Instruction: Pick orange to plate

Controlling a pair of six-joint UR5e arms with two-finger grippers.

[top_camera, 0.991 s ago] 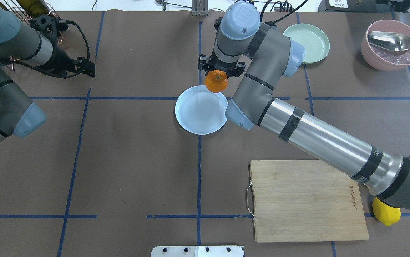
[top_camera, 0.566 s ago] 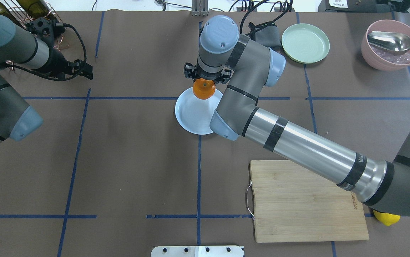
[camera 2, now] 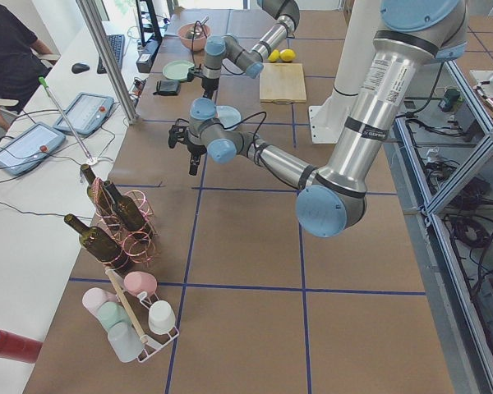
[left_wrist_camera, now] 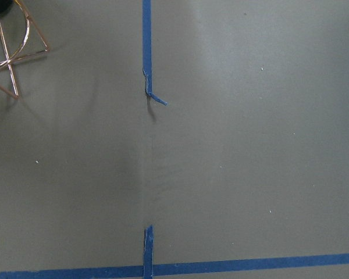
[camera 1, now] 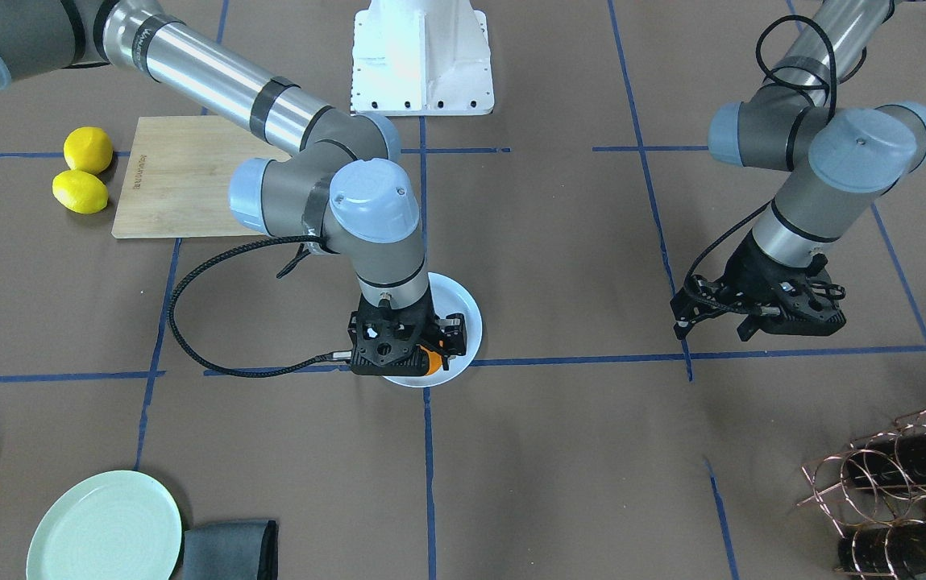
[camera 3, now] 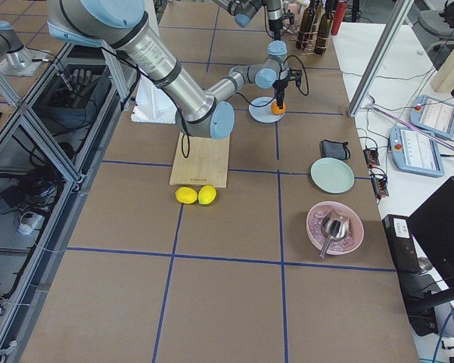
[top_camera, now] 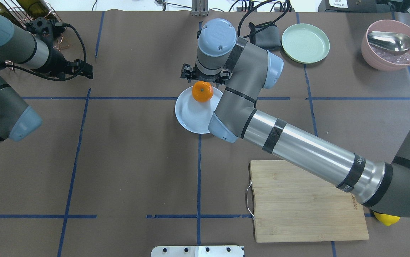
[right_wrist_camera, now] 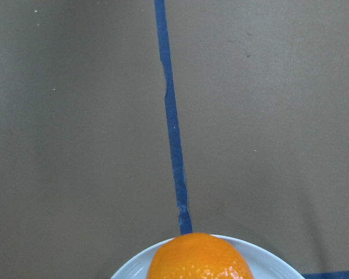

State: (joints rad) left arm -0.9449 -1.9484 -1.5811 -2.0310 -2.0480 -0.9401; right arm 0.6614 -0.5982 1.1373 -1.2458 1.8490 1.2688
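In the overhead view the right gripper (top_camera: 205, 79) had carried the orange (top_camera: 202, 91) in from beyond the plate's far rim a second earlier. It now stood lower, with the fruit inside the far edge of the plate (top_camera: 190, 114). Only retreat seemed left. Its fingers had let go: the fruit's dimpled top showed whole just below the black jaw housing. The left gripper (top_camera: 89, 70) hung far off, fingers spread and empty, over matt brown paper (top_camera: 137, 142) crossed by blue tape. Facing the robot, only a sliver of orange peeked from under the gripper's body above the plate's smooth, pale, raised rim. Two waxy lemons (camera 1: 80, 192) lay beside a bamboo board (camera 1: 180, 177). From the table's right end the fruit was a small bright ball directly under the upright gripper, at the plate's edge. The other end showed too little to judge. The right wrist camera caught pebbled, glossy peel at its bottom edge, resting on the plate, with no fingers in sight. The left wrist camera saw paper, tape and a copper wire rack (left_wrist_camera: 11, 58).
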